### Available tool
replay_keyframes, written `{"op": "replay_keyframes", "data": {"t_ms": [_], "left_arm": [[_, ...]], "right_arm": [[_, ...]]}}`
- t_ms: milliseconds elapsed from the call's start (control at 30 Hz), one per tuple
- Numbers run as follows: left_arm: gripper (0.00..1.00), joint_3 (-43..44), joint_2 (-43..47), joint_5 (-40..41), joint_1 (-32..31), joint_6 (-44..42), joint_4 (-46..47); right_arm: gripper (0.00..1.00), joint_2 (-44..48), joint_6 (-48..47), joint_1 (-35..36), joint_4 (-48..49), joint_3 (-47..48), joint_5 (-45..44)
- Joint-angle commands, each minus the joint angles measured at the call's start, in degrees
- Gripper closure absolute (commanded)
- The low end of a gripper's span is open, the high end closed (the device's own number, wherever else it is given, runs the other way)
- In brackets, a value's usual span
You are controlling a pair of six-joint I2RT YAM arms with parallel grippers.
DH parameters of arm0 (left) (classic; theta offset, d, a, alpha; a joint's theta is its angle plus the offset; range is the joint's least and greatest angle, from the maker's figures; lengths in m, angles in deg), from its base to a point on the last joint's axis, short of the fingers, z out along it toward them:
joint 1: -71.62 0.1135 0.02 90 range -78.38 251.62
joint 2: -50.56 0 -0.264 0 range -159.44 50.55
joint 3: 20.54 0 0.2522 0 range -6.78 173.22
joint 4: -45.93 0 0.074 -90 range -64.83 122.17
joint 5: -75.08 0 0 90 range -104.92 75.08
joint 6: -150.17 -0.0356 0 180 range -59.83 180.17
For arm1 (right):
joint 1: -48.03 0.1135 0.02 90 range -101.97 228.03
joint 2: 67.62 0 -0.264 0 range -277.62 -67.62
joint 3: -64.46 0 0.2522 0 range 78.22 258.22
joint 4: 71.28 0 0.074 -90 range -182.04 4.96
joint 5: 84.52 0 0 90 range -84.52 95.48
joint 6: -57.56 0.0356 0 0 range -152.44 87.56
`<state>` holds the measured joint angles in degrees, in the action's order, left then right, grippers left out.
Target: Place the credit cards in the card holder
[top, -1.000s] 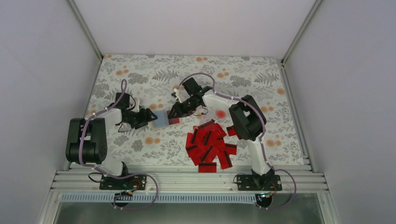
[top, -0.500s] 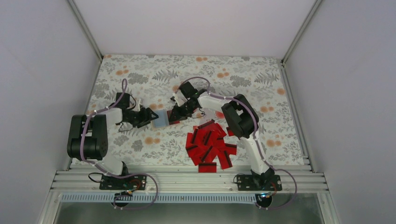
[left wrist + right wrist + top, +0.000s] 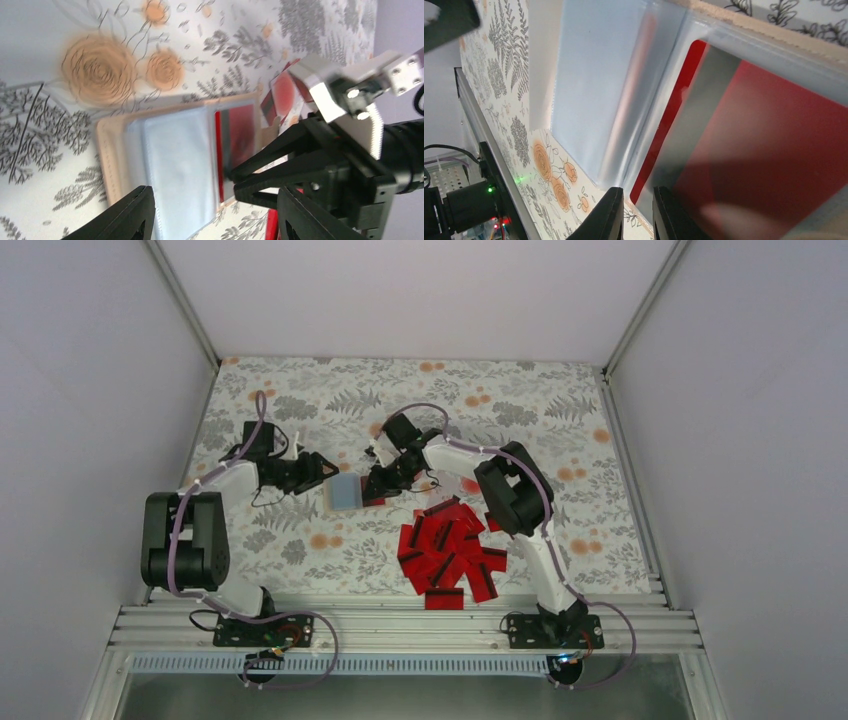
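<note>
The card holder (image 3: 344, 495) is lying on the flowered tabletop (image 3: 300, 390), left of the heap of credit cards (image 3: 450, 550), with one red card (image 3: 241, 131) sitting partway in its clear sleeve. The right claw (image 3: 231, 177) is at that card's edge, jaws nearly together, while the left claw (image 3: 326, 468) is hanging spread wide near the holder — gripping nothing.

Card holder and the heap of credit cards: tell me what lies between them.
Top view: only bare floral cloth separates the card holder from the heaped credit cards.
</note>
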<state>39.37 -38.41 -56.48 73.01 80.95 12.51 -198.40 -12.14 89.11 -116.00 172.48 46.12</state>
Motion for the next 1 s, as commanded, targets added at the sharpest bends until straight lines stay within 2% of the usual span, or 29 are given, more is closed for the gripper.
{"op": "replay_keyframes", "data": {"t_ms": [0,133,267,333,433,500,633,967], "left_arm": [[0.39,2.8,0.3,-2.4,-0.4,-1.2,-1.6],[0.39,4.5,0.0,-0.8,-0.8,-2.7,-3.5],[0.39,6.1,0.2,11.8,-0.8,-4.3,-9.0],[0.33,5.1,-0.5,13.0,-0.7,-4.7,-8.8],[0.24,2.2,-1.7,11.3,-0.8,-4.7,-6.1],[0.22,0.9,-3.3,8.7,-0.8,-4.7,-4.3],[0.21,-0.8,-6.2,3.0,-0.8,-4.8,-0.8],[0.23,-1.8,-8.8,-4.5,-0.8,-3.7,3.7]], "right_arm": [[0.83,-2.1,-0.3,0.4,-2.9,2.0,-3.3],[0.83,-1.9,-0.1,0.4,-3.0,2.7,-3.2],[0.84,-2.1,-0.1,0.4,-3.3,2.8,-3.2],[0.84,-2.3,-0.1,0.4,-3.4,2.8,-3.1],[0.84,-2.6,-0.3,0.4,-3.6,2.7,-2.9],[0.84,-2.8,-0.4,0.4,-3.7,2.7,-2.9],[0.84,-3.3,-0.7,0.4,-4.1,2.7,-2.4],[0.85,-3.9,-1.6,0.2,-4.9,2.9,-2.1]]}}
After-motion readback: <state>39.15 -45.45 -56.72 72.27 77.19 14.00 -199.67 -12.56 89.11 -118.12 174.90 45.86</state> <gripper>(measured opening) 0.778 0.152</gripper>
